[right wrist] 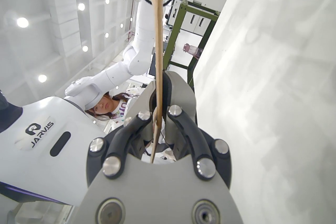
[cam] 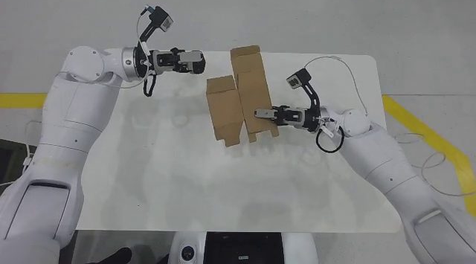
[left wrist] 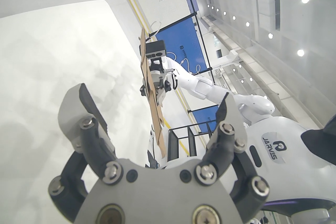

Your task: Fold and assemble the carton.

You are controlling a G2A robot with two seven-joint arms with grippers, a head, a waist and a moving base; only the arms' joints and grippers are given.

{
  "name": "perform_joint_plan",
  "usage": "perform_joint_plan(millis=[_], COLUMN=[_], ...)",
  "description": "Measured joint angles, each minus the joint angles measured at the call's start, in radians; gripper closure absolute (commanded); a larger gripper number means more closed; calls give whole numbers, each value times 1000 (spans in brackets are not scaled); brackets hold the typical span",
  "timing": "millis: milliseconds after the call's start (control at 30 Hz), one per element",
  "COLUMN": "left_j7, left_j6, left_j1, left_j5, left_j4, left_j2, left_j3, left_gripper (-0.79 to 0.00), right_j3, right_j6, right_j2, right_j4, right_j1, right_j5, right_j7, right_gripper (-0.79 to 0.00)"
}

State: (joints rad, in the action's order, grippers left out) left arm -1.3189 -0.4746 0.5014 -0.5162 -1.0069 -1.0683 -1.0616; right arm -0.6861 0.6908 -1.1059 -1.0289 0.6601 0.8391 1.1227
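my right gripper (cam: 262, 113): pinched tight on the flat carton (cam: 242, 100), over the table (cam: 149, 182) | my left gripper (cam: 199, 62): jaws wide open, nothing in 'em, near it, not touching

The carton (cam: 236, 93) is a flat, unfolded blank of plain brown cardboard. From above it shows two long panels side by side, the right one reaching farther back, with short flaps and notches along the near end. It hangs roughly level above the far middle of the desk (cam: 149, 175), and its far end pokes past the desk's back edge. The right tool (cam: 262, 113) has its fingers clamped on the near right edge. Seen edge-on (right wrist: 158, 38), the blank is a thin, slightly bowed sheet.
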Motion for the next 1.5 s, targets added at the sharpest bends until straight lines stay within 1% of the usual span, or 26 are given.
perform_joint_plan(millis=[167, 367, 533, 900, 933, 967, 1000, 1033, 1067, 1500], left_j7=[23, 24, 32, 70, 70, 69, 68, 68, 67, 65], left_j6=[1, 28, 41, 58, 61, 63, 64, 65, 67, 77], left_j1=[46, 95, 117, 145, 147, 150, 153, 155, 158, 171], left_j5=[41, 38, 54, 104, 105, 109, 111, 112, 113, 122], left_j4=[-49, -101, -125, -166, -170, -176, -181, -185, -191, -214], left_j2=[7, 10, 10, 6, 6, 6, 6, 6, 6, 7], left_j3=[-3, 1, 9, 34, 35, 38, 40, 41, 41, 39], left_gripper=[-785, -785, -785, -785, -739, -570, -348, -200, 0, 0], right_j3=[-12, -25, -35, -65, -67, -71, -74, -76, -80, -119], right_j6=[-25, -66, -71, -73, -73, -73, -73, -73, -72, -78], right_j2=[-13, -23, -33, -50, -51, -52, -53, -54, -56, -66], right_j4=[34, 40, 38, 33, 33, 33, 33, 33, 33, 38], right_j1=[-8, -10, -5, 2, 3, 4, 5, 6, 7, 25], right_j5=[-48, -110, -126, -143, -145, -148, -150, -152, -156, -179], right_j7=[-67, -136, -150, -141, -142, -142, -142, -143, -145, -138], right_gripper=[0, 0, 0, 0, 0, 0, 0, 0, 0, 0])
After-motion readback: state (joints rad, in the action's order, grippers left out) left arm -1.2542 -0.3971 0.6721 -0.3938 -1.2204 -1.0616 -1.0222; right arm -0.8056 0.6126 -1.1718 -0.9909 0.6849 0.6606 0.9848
